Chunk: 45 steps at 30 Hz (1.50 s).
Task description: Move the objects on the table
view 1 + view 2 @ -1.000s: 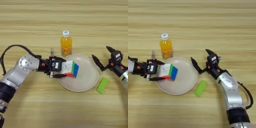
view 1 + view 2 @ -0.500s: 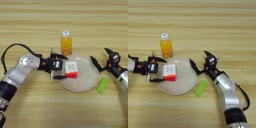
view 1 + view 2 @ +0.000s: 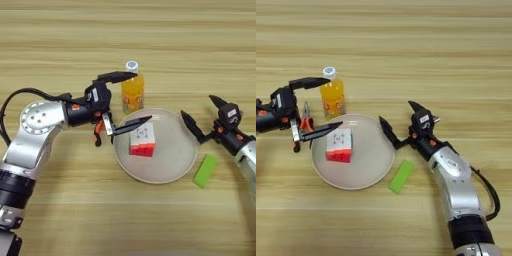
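Cube [image 3: 142,140] sits in plate [image 3: 175,165], bottle [image 3: 132,93] behind rim; left hand [image 3: 131,100] & right hand [image 3: 202,116] both spread

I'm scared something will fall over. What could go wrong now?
The left gripper is open, with its upper finger right beside the juice bottle, so a small swing might tip the bottle. Its lower finger reaches over the plate well above the puzzle cube, too high to nudge the cube. The right gripper, also open, hovers at the plate's far rim and might bump it.
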Motion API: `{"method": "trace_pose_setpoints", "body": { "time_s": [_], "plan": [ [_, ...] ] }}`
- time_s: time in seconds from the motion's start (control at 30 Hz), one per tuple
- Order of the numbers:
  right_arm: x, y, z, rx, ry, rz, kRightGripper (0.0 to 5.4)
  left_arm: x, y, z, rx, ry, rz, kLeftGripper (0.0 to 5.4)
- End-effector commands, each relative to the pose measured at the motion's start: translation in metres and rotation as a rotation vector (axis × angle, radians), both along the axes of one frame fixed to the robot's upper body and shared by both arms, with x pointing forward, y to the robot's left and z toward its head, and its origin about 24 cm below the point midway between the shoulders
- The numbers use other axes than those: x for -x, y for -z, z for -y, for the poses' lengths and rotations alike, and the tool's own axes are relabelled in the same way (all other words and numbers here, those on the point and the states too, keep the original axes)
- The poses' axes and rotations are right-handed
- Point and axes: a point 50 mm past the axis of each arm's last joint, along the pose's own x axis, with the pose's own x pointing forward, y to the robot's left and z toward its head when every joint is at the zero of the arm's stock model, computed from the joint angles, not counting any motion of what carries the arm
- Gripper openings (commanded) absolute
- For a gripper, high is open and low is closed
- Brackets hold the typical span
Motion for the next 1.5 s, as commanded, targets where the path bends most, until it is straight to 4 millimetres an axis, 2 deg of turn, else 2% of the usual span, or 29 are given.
{"method": "trace_pose_setpoints", "body": {
  "time_s": [0.03,0.3,0.43,0.57,0.8,1.13,1.5],
  "plan": [
    [-0.002,-0.009,0.001,-0.010,-0.001,0.036,5.40,0.008,-0.002,-0.004,0.063,-0.063,0.012,5.39],
    [-0.003,-0.014,0.000,-0.028,0.002,0.059,5.40,0.020,0.007,-0.016,0.145,-0.291,-0.009,5.39],
    [-0.004,-0.015,-0.001,-0.031,0.001,0.063,5.40,0.014,0.007,-0.030,0.170,-0.464,-0.011,5.39],
    [-0.005,-0.016,0.000,-0.031,0.001,0.064,5.40,0.016,0.005,-0.039,0.184,-0.561,-0.030,5.39],
    [-0.006,-0.017,0.000,-0.031,0.002,0.068,5.40,0.009,0.018,-0.059,0.127,-0.735,-0.122,5.39],
    [-0.007,-0.018,-0.003,-0.036,-0.005,0.077,5.40,0.017,0.059,-0.063,-0.012,-0.792,-0.285,5.39],
    [-0.008,-0.021,-0.004,-0.040,-0.007,0.085,5.40,0.027,0.085,-0.050,-0.046,-0.772,-0.383,5.39]
  ]
}}
